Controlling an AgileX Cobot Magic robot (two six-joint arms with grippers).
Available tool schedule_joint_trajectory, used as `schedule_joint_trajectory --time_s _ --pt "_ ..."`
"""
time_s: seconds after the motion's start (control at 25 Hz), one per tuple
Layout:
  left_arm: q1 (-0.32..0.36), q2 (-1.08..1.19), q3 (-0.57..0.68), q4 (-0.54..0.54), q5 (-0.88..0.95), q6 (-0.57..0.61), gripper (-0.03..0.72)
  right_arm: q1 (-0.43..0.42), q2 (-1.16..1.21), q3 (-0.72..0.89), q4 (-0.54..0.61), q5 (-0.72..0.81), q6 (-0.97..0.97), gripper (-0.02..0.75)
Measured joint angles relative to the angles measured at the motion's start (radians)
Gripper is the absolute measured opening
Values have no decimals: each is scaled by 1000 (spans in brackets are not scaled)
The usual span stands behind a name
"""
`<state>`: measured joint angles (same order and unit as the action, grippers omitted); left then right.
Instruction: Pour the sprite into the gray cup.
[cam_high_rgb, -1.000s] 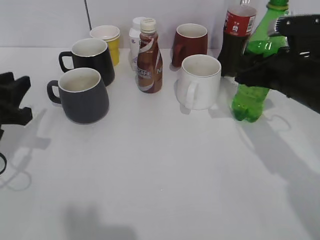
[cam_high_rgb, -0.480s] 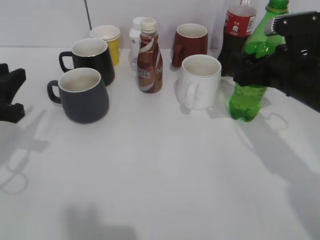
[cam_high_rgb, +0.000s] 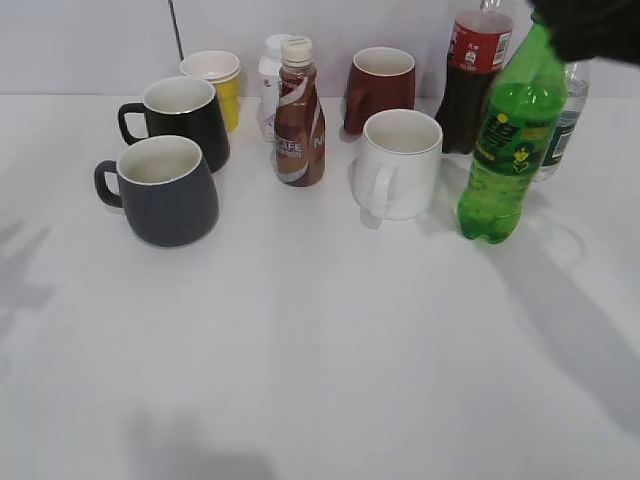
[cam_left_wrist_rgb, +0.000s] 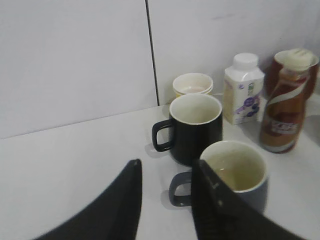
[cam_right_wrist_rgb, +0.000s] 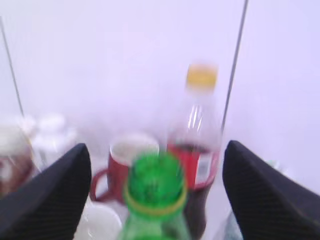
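The sprite (cam_high_rgb: 497, 170), a green bottle with a green cap, stands on the table at the right, between the white mug and the clear water bottle. My right gripper (cam_high_rgb: 590, 25) is at the top right corner, above the bottle's cap. In the right wrist view its jaws (cam_right_wrist_rgb: 156, 150) are wide open, with the blurred green cap (cam_right_wrist_rgb: 155, 185) between and below them, untouched. The gray cup (cam_high_rgb: 165, 190) stands at the left, its handle pointing left. My left gripper (cam_left_wrist_rgb: 167, 167) is open and empty, high above the table and well back from the gray cup (cam_left_wrist_rgb: 235, 172); the exterior view does not show it.
A black mug (cam_high_rgb: 185, 120) and a yellow cup (cam_high_rgb: 215, 75) stand behind the gray cup. A white bottle (cam_high_rgb: 270, 70), a brown coffee bottle (cam_high_rgb: 298, 115), a red mug (cam_high_rgb: 380, 88), a white mug (cam_high_rgb: 400, 165), a cola bottle (cam_high_rgb: 472, 80) and a clear water bottle (cam_high_rgb: 562, 125) crowd the back.
My right gripper has let go of the sprite's body and risen to the top right corner. My left gripper has drawn back out of the exterior view at the left.
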<state>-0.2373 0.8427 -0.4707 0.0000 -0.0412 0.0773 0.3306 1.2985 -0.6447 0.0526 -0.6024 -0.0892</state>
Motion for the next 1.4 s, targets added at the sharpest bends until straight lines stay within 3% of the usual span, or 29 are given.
schedule_joint_trajectory --time_s 0.16,0.44,0.64,0.76,0.88,1.04,1.4 --pt "0 -178 -158 -8 339 0 284 0 -250 -4 -29 265 0 617" --pt "0 -412 -213 -19 749 -10 417 0 -716 -4 -40 857 0 617" --pt "0 -564 -214 33 988 -42 405 0 -970 -5 -32 1430 0 613" --pt "0 -646 -214 74 1107 -52 396 0 -1074 -5 -31 1682 0 599" --pt "0 -723 -179 98 1174 -53 392 0 -1154 10 -36 1785 0 596" --pt "0 -816 -83 96 1172 -53 389 0 -1216 95 -40 1796 0 596" --pt "0 -849 -47 91 1109 -53 379 0 -1230 145 -43 1659 35 594"
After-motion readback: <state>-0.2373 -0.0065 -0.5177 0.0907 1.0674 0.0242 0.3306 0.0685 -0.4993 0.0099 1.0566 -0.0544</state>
